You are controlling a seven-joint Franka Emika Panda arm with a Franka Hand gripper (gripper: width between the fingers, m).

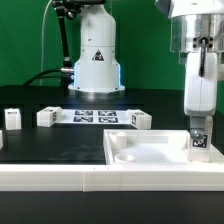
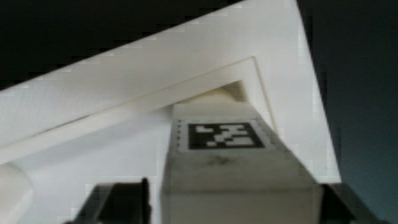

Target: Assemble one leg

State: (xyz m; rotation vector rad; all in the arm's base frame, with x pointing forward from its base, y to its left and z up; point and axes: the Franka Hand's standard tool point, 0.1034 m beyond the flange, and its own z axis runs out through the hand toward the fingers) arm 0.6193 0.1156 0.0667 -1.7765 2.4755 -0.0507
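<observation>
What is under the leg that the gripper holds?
Under the leg lies a corner of the white panel. The gripper holds it there. The contact itself is covered by the leg.

Smooth matt white plastic leg (image 2: 228,150), matt white panel (image 1: 150,152), dark matt tabletop (image 1: 60,135)

A small white rectangular plastic block, the leg (image 1: 199,141) (image 2: 226,150), stands upright with its black-and-white square tag facing the exterior camera. It sits at a corner of the large flat white square panel (image 1: 150,155) (image 2: 160,90), near the table's front edge toward the exterior view's right. Three similar white tagged blocks (image 1: 12,118) (image 1: 46,117) (image 1: 139,119) rest apart farther back on the dark tabletop.
</observation>
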